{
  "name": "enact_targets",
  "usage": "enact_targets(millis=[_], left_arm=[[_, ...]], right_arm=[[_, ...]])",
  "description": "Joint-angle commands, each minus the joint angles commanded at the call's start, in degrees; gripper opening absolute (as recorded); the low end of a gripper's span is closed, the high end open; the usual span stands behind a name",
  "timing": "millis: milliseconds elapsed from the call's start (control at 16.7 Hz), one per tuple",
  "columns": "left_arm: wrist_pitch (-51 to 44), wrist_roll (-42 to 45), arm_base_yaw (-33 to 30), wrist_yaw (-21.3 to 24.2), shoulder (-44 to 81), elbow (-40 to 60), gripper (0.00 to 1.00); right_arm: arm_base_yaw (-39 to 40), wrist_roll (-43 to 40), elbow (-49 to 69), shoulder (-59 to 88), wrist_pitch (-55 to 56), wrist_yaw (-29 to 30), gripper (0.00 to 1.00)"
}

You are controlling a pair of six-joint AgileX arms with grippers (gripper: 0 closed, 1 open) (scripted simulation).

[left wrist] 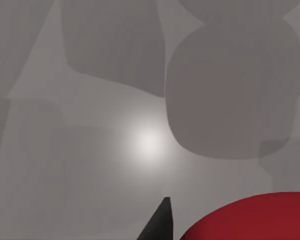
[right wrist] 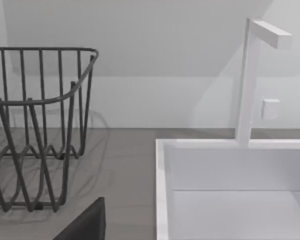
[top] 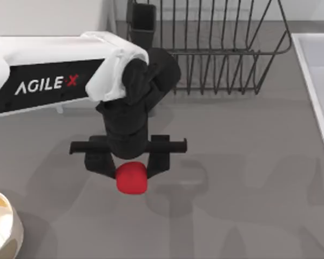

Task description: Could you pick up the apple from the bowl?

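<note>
**A:** Where is the apple right now?

**B:** Clamped between the fingers of the left gripper, out over the bare grey table and well clear of the bowl, which sits at the table's near left corner. In the left wrist view the red fruit bulges in beside one black fingertip, with only tabletop beyond it.

**A:** So the pick looks done?

**B:** I'd judge it largely is — the fruit is out of the bowl and the jaws are closed on its sides. What's left is holding it well.

**A:** Meaning?

**B:** Keep the squeeze steady. The apple is smooth and rounded, and it seems to hang low in the fingers, so a sudden swing could roll it out. Any further travel should be slow and level, away from the wire rack behind the arm.

**A:** And the right gripper?

**B:** Parked over by the white sink — a dark edge shows in its wrist view, but I cannot tell its state.
</note>
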Motion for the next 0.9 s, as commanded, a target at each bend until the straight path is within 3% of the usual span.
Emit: enact_targets(millis=[780, 900], left_arm=[[0.0, 0.0, 0.0, 0.0, 0.0, 0.0, 0.98], [0.0, 0.0, 0.0, 0.0, 0.0, 0.0, 1.0]], right_arm=[[0.0, 0.0, 0.0, 0.0, 0.0, 0.0, 1.0], [0.0, 0.0, 0.0, 0.0, 0.0, 0.0, 1.0]])
